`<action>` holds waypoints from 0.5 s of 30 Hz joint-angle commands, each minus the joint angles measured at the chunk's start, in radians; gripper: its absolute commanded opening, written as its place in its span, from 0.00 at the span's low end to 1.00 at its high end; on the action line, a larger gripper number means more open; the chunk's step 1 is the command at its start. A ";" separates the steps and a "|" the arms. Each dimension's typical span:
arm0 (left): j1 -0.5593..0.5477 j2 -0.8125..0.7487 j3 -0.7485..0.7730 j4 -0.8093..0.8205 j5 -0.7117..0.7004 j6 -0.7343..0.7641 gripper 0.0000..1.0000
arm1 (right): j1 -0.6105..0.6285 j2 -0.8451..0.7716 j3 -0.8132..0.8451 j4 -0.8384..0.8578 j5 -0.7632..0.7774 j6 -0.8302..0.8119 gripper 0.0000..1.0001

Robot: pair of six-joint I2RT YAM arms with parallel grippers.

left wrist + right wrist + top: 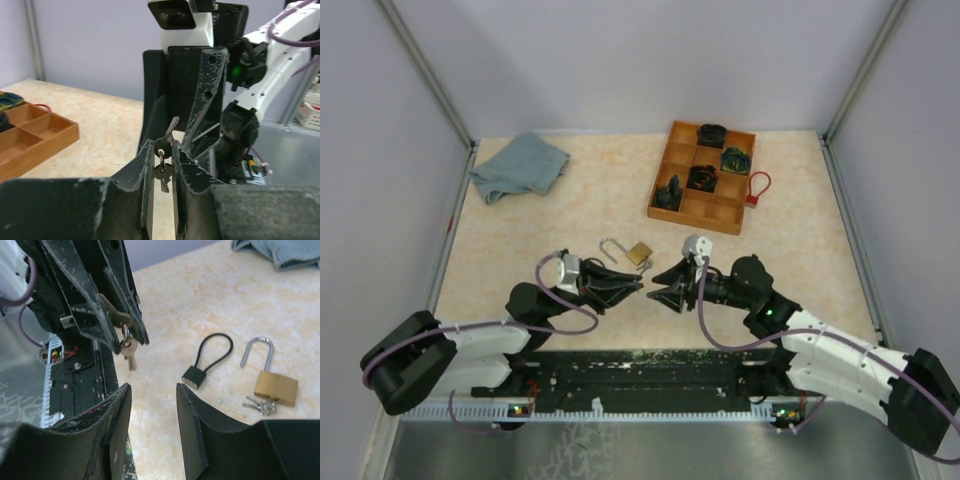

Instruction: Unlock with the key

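Note:
My left gripper [162,146] is shut on the head of a small silver key [171,127], whose blade sticks up past the fingertips. A second key [164,176] dangles from its ring between the jaws. My right gripper [152,392] faces it tip to tip, open and holding nothing; the held key [116,316] hangs just beyond its fingers. In the top view the two grippers [638,285] [658,292] meet at the table's near middle. A brass padlock [276,386] lies flat beyond them, with a small bunch of keys [260,405] beside it.
A black cable lock [207,360] lies on the table near the padlock. A wooden compartment tray [665,205] with dark items stands at the back right, a red cable lock [757,187] beside it. A blue cloth [520,165] lies at the back left.

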 commanded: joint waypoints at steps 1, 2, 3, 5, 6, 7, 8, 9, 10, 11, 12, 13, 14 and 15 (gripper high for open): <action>0.005 0.050 0.009 0.184 0.080 -0.121 0.03 | 0.002 0.038 0.000 0.237 -0.071 -0.021 0.42; 0.005 0.058 0.009 0.203 0.081 -0.123 0.03 | 0.008 0.048 -0.001 0.256 -0.073 -0.022 0.42; 0.005 0.065 0.010 0.215 0.082 -0.123 0.02 | 0.013 0.058 -0.004 0.279 -0.079 -0.025 0.43; 0.005 0.075 0.017 0.220 0.087 -0.120 0.02 | 0.029 0.074 -0.013 0.325 -0.077 -0.027 0.44; 0.005 0.079 0.022 0.221 0.093 -0.120 0.02 | 0.039 0.084 -0.016 0.344 -0.071 -0.027 0.44; 0.005 0.083 0.023 0.223 0.095 -0.123 0.03 | 0.046 0.094 -0.018 0.361 -0.069 -0.026 0.44; 0.005 0.085 0.022 0.234 0.094 -0.129 0.03 | 0.053 0.105 -0.016 0.369 -0.068 -0.029 0.44; 0.005 0.089 0.020 0.250 0.088 -0.135 0.03 | 0.058 0.115 -0.014 0.372 -0.070 -0.032 0.44; 0.005 0.091 0.016 0.271 0.079 -0.139 0.03 | 0.063 0.124 -0.015 0.372 -0.070 -0.038 0.44; 0.005 0.093 0.016 0.278 0.076 -0.143 0.03 | 0.066 0.130 -0.017 0.373 -0.068 -0.043 0.45; 0.005 0.092 0.016 0.279 0.074 -0.144 0.03 | 0.069 0.136 -0.020 0.375 -0.065 -0.048 0.45; 0.005 0.091 0.018 0.276 0.072 -0.144 0.03 | 0.072 0.138 -0.028 0.379 -0.062 -0.052 0.45; 0.005 0.089 0.019 0.273 0.068 -0.142 0.03 | 0.073 0.137 -0.034 0.386 -0.059 -0.055 0.45; 0.005 0.086 0.019 0.267 0.065 -0.138 0.03 | 0.075 0.134 -0.046 0.396 -0.057 -0.056 0.45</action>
